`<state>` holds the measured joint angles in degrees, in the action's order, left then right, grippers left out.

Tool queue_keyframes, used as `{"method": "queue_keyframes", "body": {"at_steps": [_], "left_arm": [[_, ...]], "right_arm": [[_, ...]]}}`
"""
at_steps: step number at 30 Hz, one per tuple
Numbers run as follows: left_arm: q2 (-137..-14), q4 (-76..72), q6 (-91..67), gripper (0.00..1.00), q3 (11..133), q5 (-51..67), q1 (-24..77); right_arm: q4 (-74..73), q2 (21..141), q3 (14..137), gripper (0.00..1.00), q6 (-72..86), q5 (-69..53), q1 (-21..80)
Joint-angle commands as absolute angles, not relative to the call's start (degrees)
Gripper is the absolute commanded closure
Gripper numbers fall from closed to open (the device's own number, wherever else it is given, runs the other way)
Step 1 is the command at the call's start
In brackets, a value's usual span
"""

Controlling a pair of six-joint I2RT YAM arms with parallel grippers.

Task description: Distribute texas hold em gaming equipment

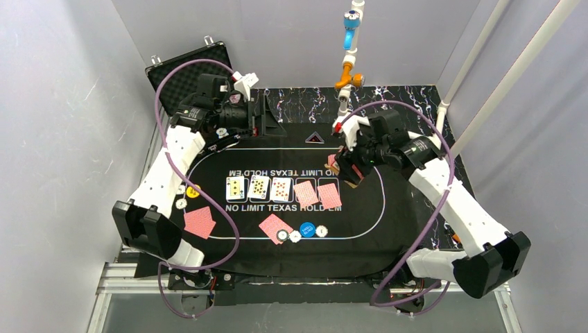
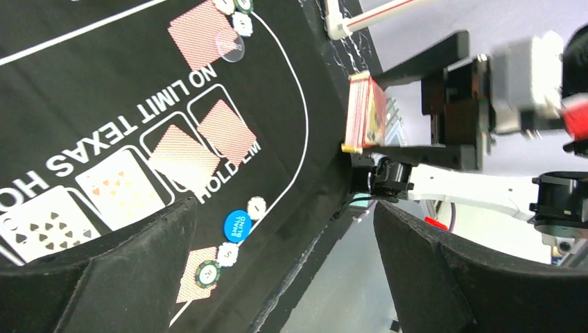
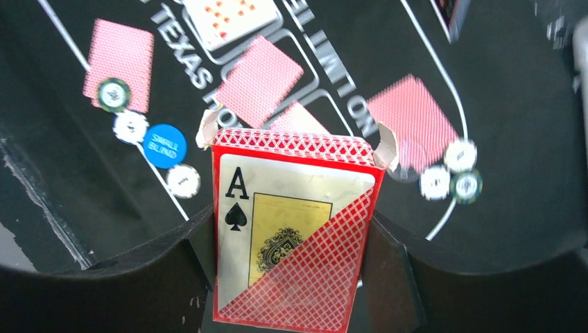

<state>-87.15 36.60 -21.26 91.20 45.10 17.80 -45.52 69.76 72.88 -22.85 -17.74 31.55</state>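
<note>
My right gripper (image 3: 295, 281) is shut on the deck (image 3: 295, 229), a red box printed with an ace of spades, and holds it upright above the mat's right side (image 1: 349, 168). My left gripper (image 2: 284, 277) stands open with nothing between its jaws, raised near the mat's back left (image 1: 267, 119). Three face-up cards (image 1: 258, 186) and two face-down cards (image 1: 317, 193) lie in the centre row. Face-down pairs lie at the left (image 1: 200, 222) and the front (image 1: 275, 227). A blue button (image 1: 307, 229) sits among striped chips (image 1: 283, 236). A yellow button (image 1: 193, 191) lies at the left.
The black mat (image 1: 360, 222) covers the table. An open black foam-lined case (image 1: 184, 76) stands at the back left, behind the left arm. A post with blue and orange fittings (image 1: 351, 41) rises at the back. Grey walls close in on both sides.
</note>
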Motion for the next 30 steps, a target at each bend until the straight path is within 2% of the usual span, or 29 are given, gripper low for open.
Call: {"method": "queue_keyframes", "body": {"at_steps": [1,13,30], "left_arm": [[-83.84,40.34,-17.08,0.02,89.8,43.91,15.35],[-83.92,43.83,-14.87,0.02,89.2,44.51,12.44],[-84.51,51.56,-7.21,0.02,89.0,42.87,6.97]], "right_arm": [[-48.32,71.31,71.18,0.99,-22.7,-17.05,24.31],[-49.9,79.5,64.98,0.99,-33.81,-15.12,9.09],[-41.06,82.76,55.02,0.99,-40.71,-12.41,5.03]]}}
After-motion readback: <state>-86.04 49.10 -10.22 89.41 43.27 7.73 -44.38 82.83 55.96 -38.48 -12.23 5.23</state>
